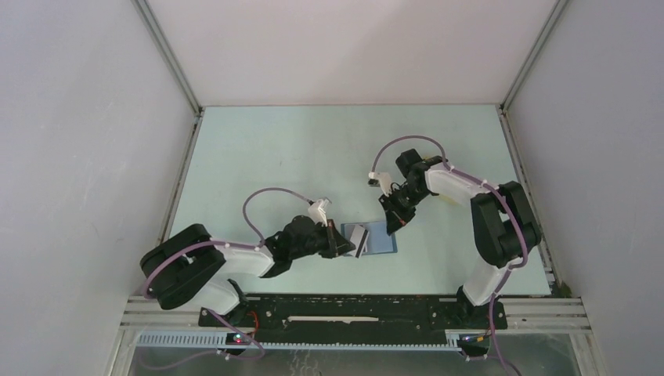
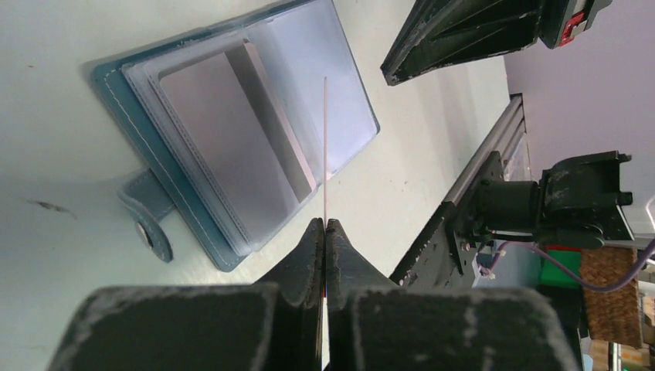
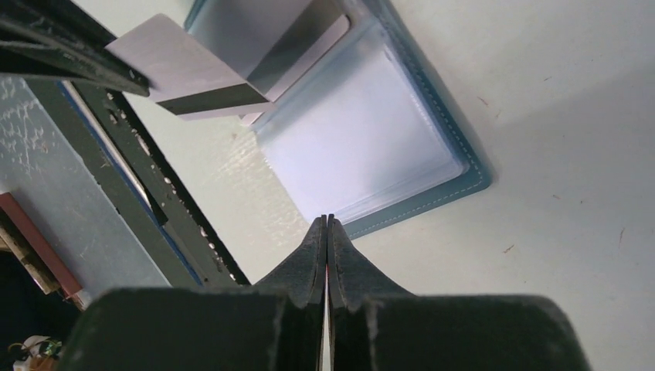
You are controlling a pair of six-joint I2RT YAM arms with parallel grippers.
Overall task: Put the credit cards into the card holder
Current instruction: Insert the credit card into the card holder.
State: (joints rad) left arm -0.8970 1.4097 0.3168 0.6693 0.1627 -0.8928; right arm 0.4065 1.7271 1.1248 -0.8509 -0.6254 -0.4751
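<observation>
The blue card holder (image 1: 380,240) lies open on the pale table between the two arms. A grey card (image 2: 232,131) sits in its left clear slot; the right slot (image 3: 363,147) looks bare. My left gripper (image 2: 325,222) is shut on a thin credit card (image 2: 325,139), seen edge-on and standing over the holder's middle. From the right wrist view this held card (image 3: 185,73) is pale with a dark stripe. My right gripper (image 3: 326,220) is shut with nothing visible between its fingers, its tips at the rim of the holder's right page. In the top view it (image 1: 389,225) hovers at the holder's far right corner.
A black and aluminium rail (image 1: 352,309) runs along the near table edge, close in front of the holder. Enclosure walls (image 1: 94,157) stand left, right and at the back. The right arm's base (image 2: 571,201) stands near the rail.
</observation>
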